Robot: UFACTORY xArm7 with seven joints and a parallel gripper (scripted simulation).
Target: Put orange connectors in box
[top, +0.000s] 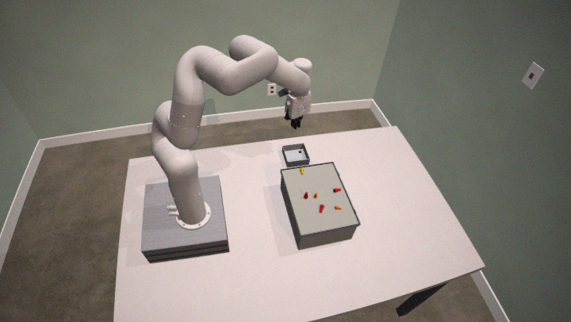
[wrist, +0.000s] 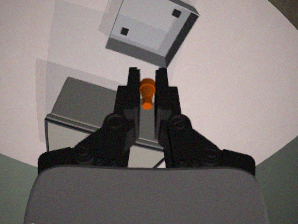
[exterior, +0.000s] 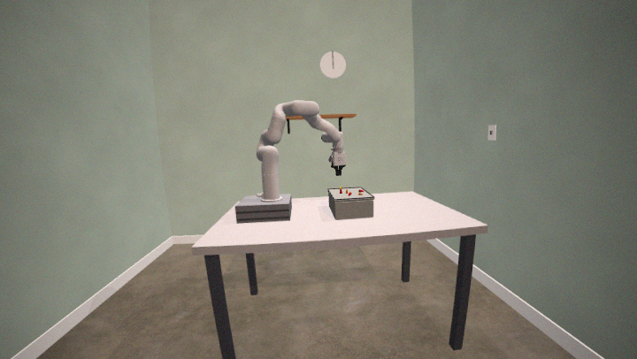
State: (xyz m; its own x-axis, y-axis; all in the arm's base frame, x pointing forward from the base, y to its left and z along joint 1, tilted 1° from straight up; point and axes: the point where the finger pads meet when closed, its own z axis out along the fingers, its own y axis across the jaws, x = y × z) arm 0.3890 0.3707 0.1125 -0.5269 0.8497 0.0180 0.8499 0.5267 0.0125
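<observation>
My gripper (top: 296, 123) hangs high above the far side of the open steel junction box (top: 296, 155), which is empty. In the wrist view my gripper (wrist: 147, 83) is shut on an orange connector (wrist: 147, 92), with the box (wrist: 152, 24) below and ahead of the fingertips. The tool case (top: 318, 203) stands next to the box. On its lid lie two orange connectors (top: 315, 195) (top: 338, 208), three red ones (top: 305, 195) (top: 337, 189) (top: 321, 208) and a yellow one (top: 302, 170) near the box-side edge. The gripper also shows in the exterior view (exterior: 338, 170), above the case (exterior: 350, 202).
The arm's base stands on a grey pedestal (top: 183, 217) to the left of the case. The white table's edges lie well to the right and front. A wall shelf (exterior: 321, 117) hangs behind the arm.
</observation>
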